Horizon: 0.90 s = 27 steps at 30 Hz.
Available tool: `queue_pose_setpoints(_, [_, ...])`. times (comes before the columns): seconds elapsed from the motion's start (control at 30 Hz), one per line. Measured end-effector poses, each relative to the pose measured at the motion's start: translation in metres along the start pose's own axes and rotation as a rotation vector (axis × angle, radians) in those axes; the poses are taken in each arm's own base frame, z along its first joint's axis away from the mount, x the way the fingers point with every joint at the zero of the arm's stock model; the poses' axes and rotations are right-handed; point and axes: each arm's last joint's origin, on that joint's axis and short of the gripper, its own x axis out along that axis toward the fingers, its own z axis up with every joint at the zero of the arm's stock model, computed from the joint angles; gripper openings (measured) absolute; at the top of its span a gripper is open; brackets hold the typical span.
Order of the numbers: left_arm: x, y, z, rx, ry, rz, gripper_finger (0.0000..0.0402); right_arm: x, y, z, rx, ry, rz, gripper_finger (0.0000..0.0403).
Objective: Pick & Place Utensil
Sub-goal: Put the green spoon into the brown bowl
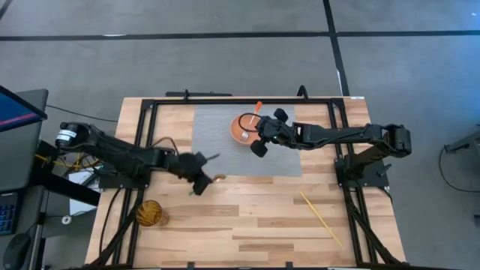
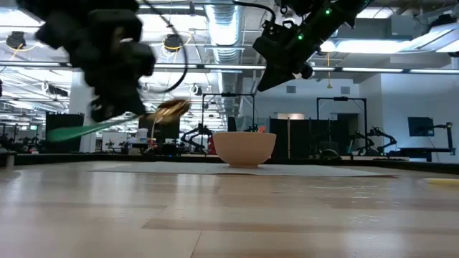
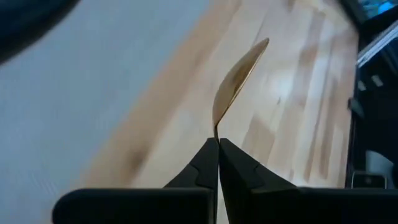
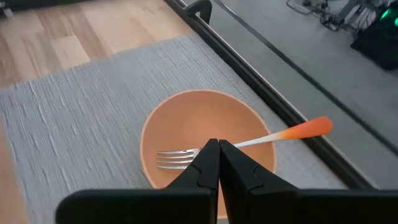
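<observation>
The spoon has a gold bowl and a green handle. My left gripper is shut on it above the bare wood, just off the near left corner of the grey mat. An orange bowl stands on the mat. A fork with an orange-tipped handle lies in it, tines on the bowl's floor and handle over the rim. My right gripper is shut and hangs well above the bowl, touching nothing. My left gripper pinches the spoon between its two fingertips at the neck, just behind the gold bowl. The fingers come from above, slanting down. The spoon is lifted clear of the table. It is roughly level, with the gold bowl a little higher and the green handle trailing behind.
The grey mat covers the far middle of the table. A golden round object sits near the near left corner. A thin yellow stick lies on the wood at the near right. Black frame rails run along the table's sides.
</observation>
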Motion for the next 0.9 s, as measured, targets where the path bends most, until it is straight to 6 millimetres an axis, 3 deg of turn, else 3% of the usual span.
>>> queue_pose_setpoints(0.27, [-0.025,0.013,0.082,0.141,-0.243,0.037,0.0005,-0.01,-0.004,0.001,-0.192,0.01,-0.01,0.0])
queue_pose_setpoints(0.4, [-0.043,0.031,0.126,0.073,-0.38,0.099,0.0005,-0.022,-0.015,-0.004,-0.241,0.074,-0.165,0.0])
queue_pose_setpoints(0.5, [-0.046,0.049,0.154,0.022,-0.417,0.13,0.0005,-0.028,-0.02,-0.008,-0.264,0.115,-0.196,0.0])
queue_pose_setpoints(0.67, [-0.017,0.081,0.187,-0.069,-0.289,-0.001,0.0005,-0.027,-0.019,-0.007,-0.311,0.113,-0.192,0.0])
queue_pose_setpoints(0.9, [0.039,0.111,0.193,-0.254,-0.04,-0.203,0.0005,-0.013,-0.02,0.003,-0.344,0.025,-0.21,0.0])
